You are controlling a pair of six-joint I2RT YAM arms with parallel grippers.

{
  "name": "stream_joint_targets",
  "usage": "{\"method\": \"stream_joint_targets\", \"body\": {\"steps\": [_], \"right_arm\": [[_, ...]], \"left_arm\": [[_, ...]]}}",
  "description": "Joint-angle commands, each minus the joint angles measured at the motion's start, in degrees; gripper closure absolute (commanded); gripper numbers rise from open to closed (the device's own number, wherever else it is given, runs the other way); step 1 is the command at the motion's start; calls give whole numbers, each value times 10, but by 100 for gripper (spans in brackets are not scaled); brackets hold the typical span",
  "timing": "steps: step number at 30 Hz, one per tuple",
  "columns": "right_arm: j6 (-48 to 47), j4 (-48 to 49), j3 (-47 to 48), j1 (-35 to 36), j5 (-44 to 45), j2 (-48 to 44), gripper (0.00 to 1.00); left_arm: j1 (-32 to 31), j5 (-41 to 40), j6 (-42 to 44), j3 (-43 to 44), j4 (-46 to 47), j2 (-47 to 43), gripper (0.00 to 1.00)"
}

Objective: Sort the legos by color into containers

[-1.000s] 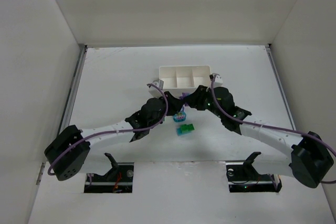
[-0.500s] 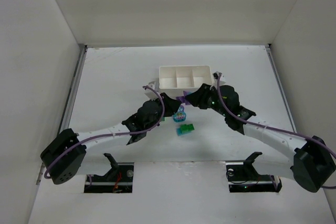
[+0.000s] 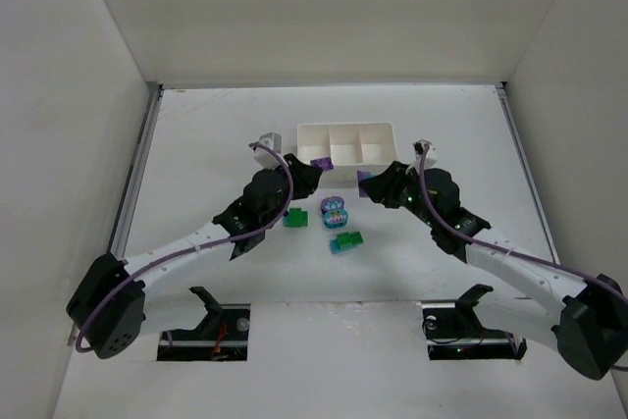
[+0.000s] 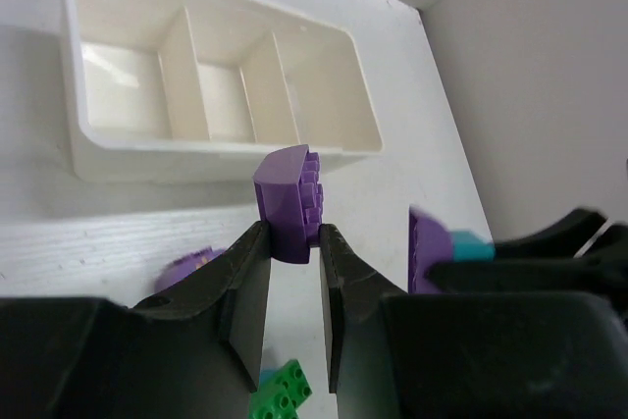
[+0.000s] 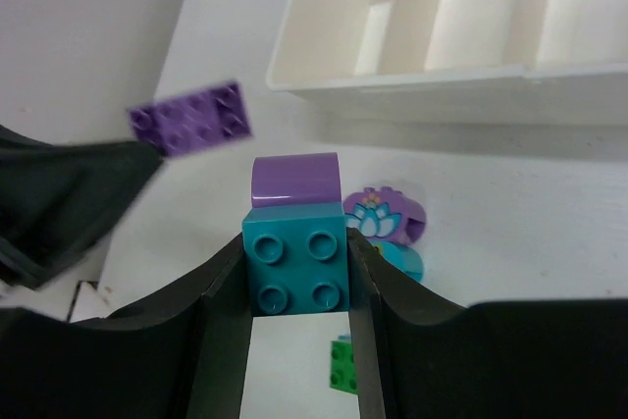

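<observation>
A: What is shown from above?

B: The white tray (image 3: 345, 126) is seen at the far middle of the table (image 3: 196, 144), and its three compartments appear empty. The left gripper (image 3: 312, 166) is raised just short of the tray's left end, with a purple brick (image 3: 321, 161) pinched in it. The right gripper (image 3: 365, 183) is held a little nearer, off the tray's right half. Between the arms, a green brick (image 3: 295, 217), a purple-and-teal clump (image 3: 336, 211) and a green-and-teal clump (image 3: 346, 241) are left on the table.

A: And from the left wrist?

B: The jaws are closed narrowly on the purple brick, which is gripped by its lower half so that most of it is kept clear above the fingers (image 4: 250, 272). The tray lies ahead and below. A drop into one compartment is therefore judged to be the step in hand.

A: And the right wrist?

B: The jaws are clamped on a teal brick (image 5: 296, 272) by its two sides, with its studs turned toward the camera. A rounded purple piece (image 5: 294, 181) is stuck to its far edge. Two colours are thus carried in one grip. It is judged that they must be separated before either can be sorted, which may be why this load is held back from the tray.
</observation>
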Motion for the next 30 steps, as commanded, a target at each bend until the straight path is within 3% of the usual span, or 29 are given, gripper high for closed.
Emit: {"method": "stream_joint_targets", "body": {"steps": [1, 10, 20, 30], "right_arm": [[-21, 19, -23, 5, 47, -20, 78], [-26, 2, -82, 5, 92, -89, 78], [-11, -52, -109, -23, 150, -120, 78], [-9, -49, -119, -21, 155, -146, 78]], "left_arm": [[25, -18, 44, 69, -38, 13, 89], [43, 8, 83, 210, -49, 170, 88], [24, 97, 56, 400, -54, 366, 88], [8, 92, 63, 505, -95, 460, 86]]}}
